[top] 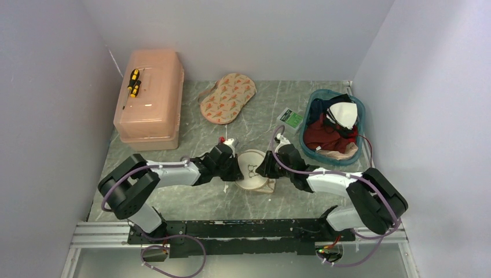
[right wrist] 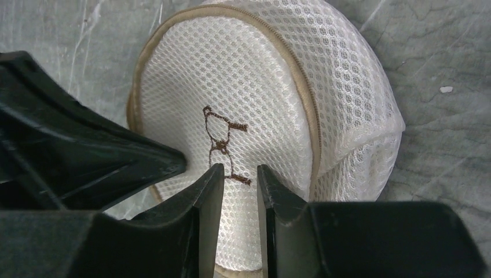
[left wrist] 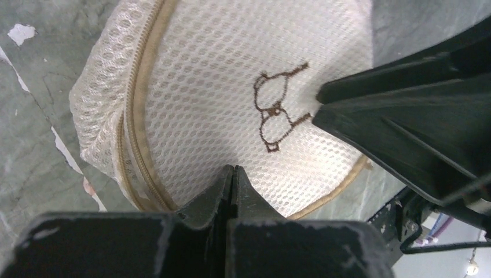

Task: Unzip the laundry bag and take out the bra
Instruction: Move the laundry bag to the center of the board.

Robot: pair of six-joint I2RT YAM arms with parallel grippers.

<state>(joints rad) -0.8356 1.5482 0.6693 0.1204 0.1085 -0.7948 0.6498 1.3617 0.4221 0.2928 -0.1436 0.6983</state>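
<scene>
White laundry bag, one, between two grippers: left gripper closed, right gripper ajar.

The laundry bag is white honeycomb mesh, cream-rimmed, brown icon; the table grey-green marbled.

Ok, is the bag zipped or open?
Open, at least in part: the zip's edges stand apart along some of the rim of the bag in the left wrist view. Part of the rim is hidden.
</scene>
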